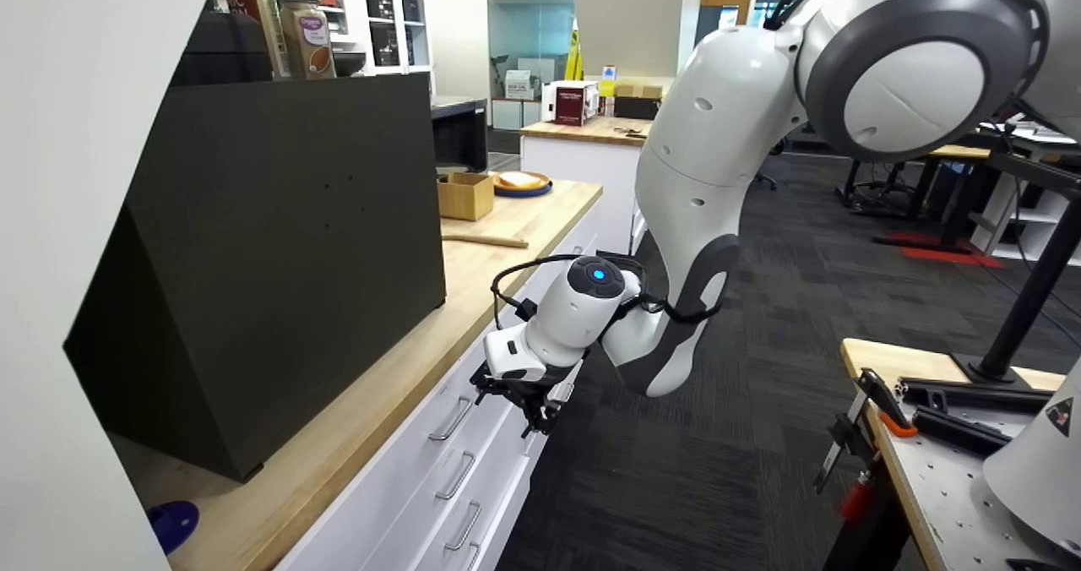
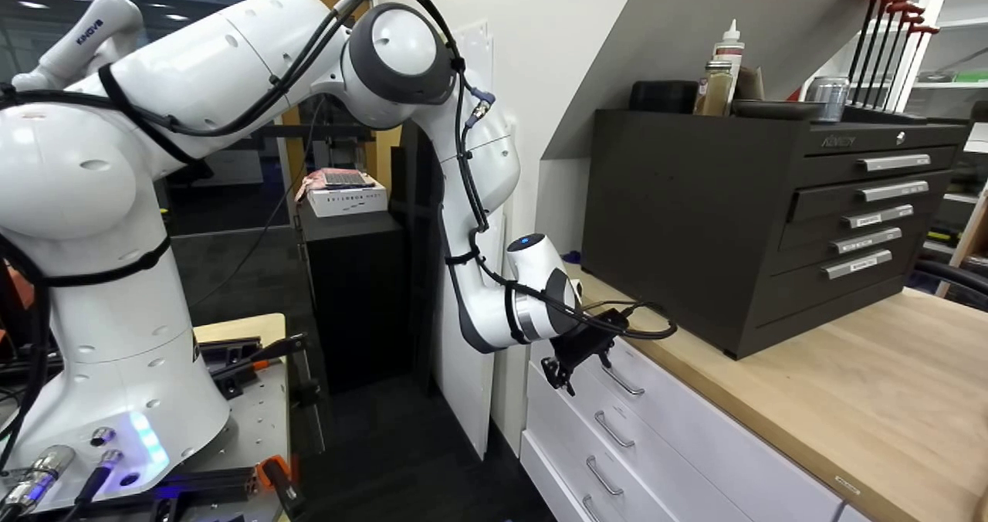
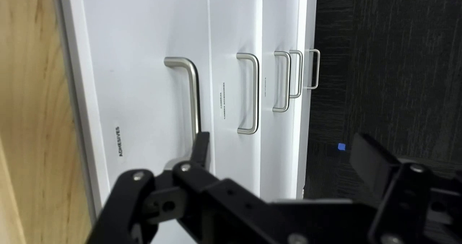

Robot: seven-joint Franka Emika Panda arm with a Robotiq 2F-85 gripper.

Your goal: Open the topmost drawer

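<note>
The topmost drawer (image 3: 137, 92) has a flat white front with an "ADHESIVES" label, beside the wood countertop edge in the wrist view. It also shows in both exterior views (image 1: 397, 461) (image 2: 695, 414) and looks shut. Its silver bar handle (image 3: 195, 96) is partly hidden by one finger in the wrist view; the handle also shows in both exterior views (image 1: 453, 420) (image 2: 623, 381). My gripper (image 3: 280, 139) is open and empty, fingers wide apart. One fingertip overlaps the handle's end in view; contact cannot be told. In both exterior views the gripper (image 1: 507, 412) (image 2: 588, 377) hangs close before the drawer fronts.
Lower white drawers (image 3: 234, 157) with like handles lie below. The wood countertop (image 1: 405, 360) carries a large dark tool chest (image 1: 287, 233), a wooden box (image 1: 465, 197) and plates (image 1: 522, 186). The robot's base table (image 1: 937, 470) with clamps stands across the dark carpet floor (image 1: 659, 486).
</note>
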